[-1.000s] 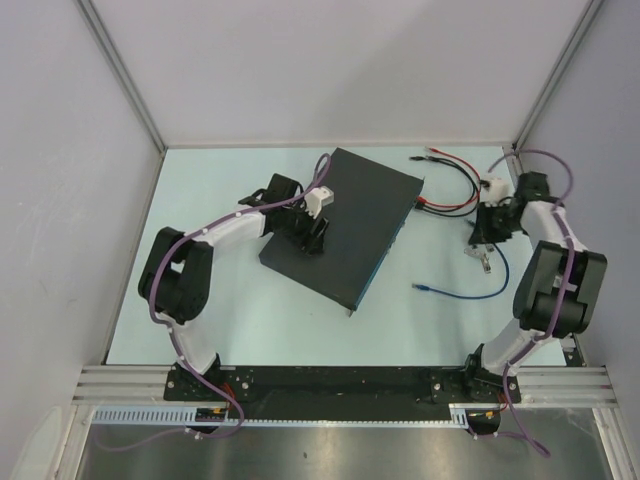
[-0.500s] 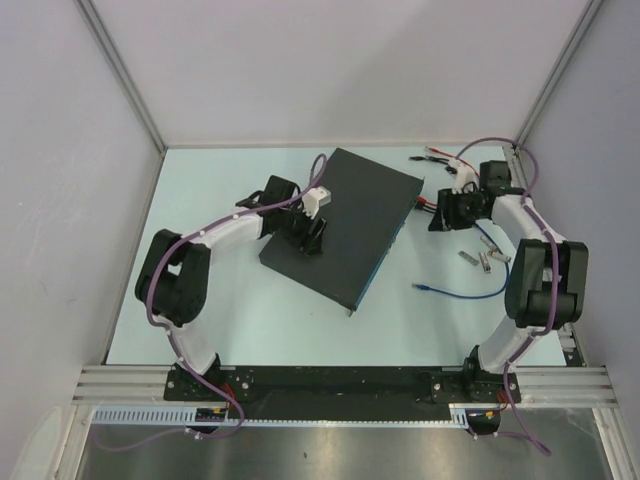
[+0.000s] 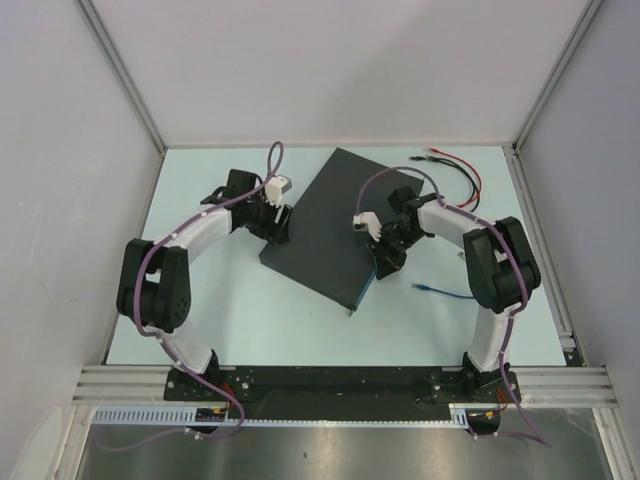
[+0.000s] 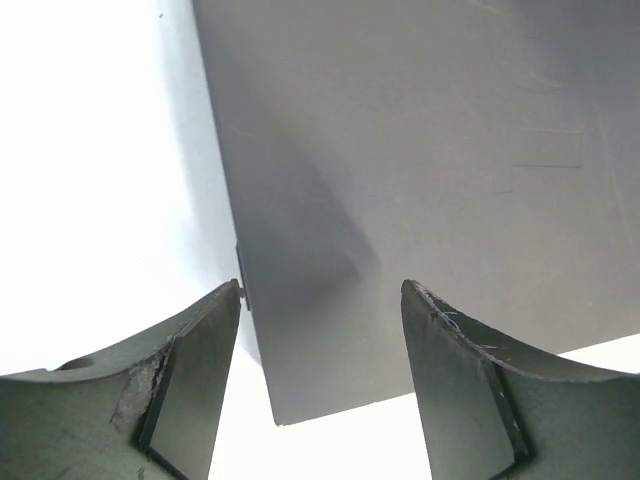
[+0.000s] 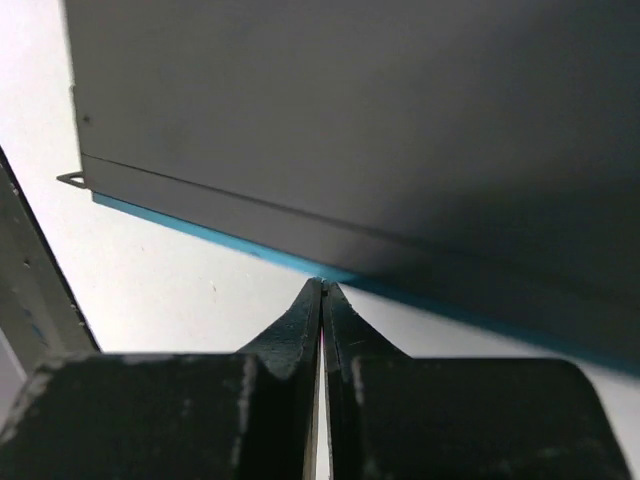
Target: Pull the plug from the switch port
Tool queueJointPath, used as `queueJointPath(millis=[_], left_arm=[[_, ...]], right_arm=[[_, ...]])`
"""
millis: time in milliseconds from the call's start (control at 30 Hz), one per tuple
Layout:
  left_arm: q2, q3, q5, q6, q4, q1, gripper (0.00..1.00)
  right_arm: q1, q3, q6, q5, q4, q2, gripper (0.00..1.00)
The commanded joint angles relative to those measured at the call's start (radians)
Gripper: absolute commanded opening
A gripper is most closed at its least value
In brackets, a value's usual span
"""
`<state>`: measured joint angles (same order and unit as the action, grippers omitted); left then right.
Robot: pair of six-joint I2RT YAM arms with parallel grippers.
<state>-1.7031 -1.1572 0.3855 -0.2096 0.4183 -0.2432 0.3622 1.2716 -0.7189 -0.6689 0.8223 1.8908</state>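
Near the middle of the pale surface [image 3: 220,310]: the switch [image 3: 335,215] is laid flat and turned at an angle, its far corner toward the back wall.
Switch top: a plain dark-grey panel is shown in both wrist views.
Blue edge [image 5: 220,238]: a thin bluish strip is seen along the switch's right-hand long side, facing the right arm [image 3: 470,230].
Ports: the port face is too small in the top view and too close in the wrist view; whether a plug is seated cannot be told.
Left fingers [image 4: 190,385]: spread wide, with nothing gripped. They are held over the switch's left side, and a corner of the box is framed in the gap between them. Contact with the box cannot be told.
Right fingers [image 5: 285,335]: pressed together, with nothing seen between them. Their tips are set at the blue edge, about halfway along it; whether they touch it or stop just short cannot be told.
Left arm [image 3: 190,240]: arched in from the left, with its wrist beside the switch's left edge.
Blue cable [image 3: 455,294]: laid on the surface to the right of the switch, apart from it, with its small end connector [image 3: 420,287] turned toward the box.
Red and black leads [image 3: 450,160]: curled on the surface beyond the switch's far right corner, well apart from the blue cable.
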Motion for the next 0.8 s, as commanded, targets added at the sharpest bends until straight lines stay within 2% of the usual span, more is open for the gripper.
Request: queueJointPath(millis=[0,100,233,400,533,600,667,700,733,767], left_arm=[[0.06,0.011,0.012,0.012,-0.001,-0.008,0.71],[0.066,0.024,0.013,0.012,-0.003,-0.008,0.71],[0.076,0.033,0.019,0.01,-0.003,-0.008,0.71],[0.062,0.028,0.03,0.012,-0.019,-0.008,0.71],[0.048,0.004,0.052,0.021,-0.019,-0.008,0.7],[0.054,-0.001,0.069,0.025,-0.035,-0.008,0.7],[0.059,-0.002,0.093,0.029,-0.049,-0.008,0.7],[0.062,-0.001,0.102,0.033,-0.067,-0.011,0.7],[0.063,-0.001,0.108,0.033,-0.078,-0.014,0.7],[0.066,0.001,0.121,0.033,-0.102,-0.022,0.7]], right_arm=[[0.067,0.023,-0.139,-0.008,-0.061,0.014,0.04],[0.121,0.029,-0.091,0.015,-0.181,0.039,0.05],[0.158,0.124,-0.045,0.019,-0.199,0.088,0.06],[0.155,0.15,0.021,0.006,-0.21,0.041,0.1],[0.092,0.155,0.08,0.008,-0.132,-0.028,0.17],[0.0,0.166,0.155,-0.018,-0.118,-0.089,0.21],[-0.078,0.179,0.321,-0.046,-0.161,-0.125,0.34],[-0.16,0.189,0.387,-0.052,-0.193,-0.154,0.4],[-0.201,0.19,0.536,-0.076,-0.277,-0.162,0.53],[-0.238,0.193,0.617,-0.086,-0.326,-0.164,0.62]])
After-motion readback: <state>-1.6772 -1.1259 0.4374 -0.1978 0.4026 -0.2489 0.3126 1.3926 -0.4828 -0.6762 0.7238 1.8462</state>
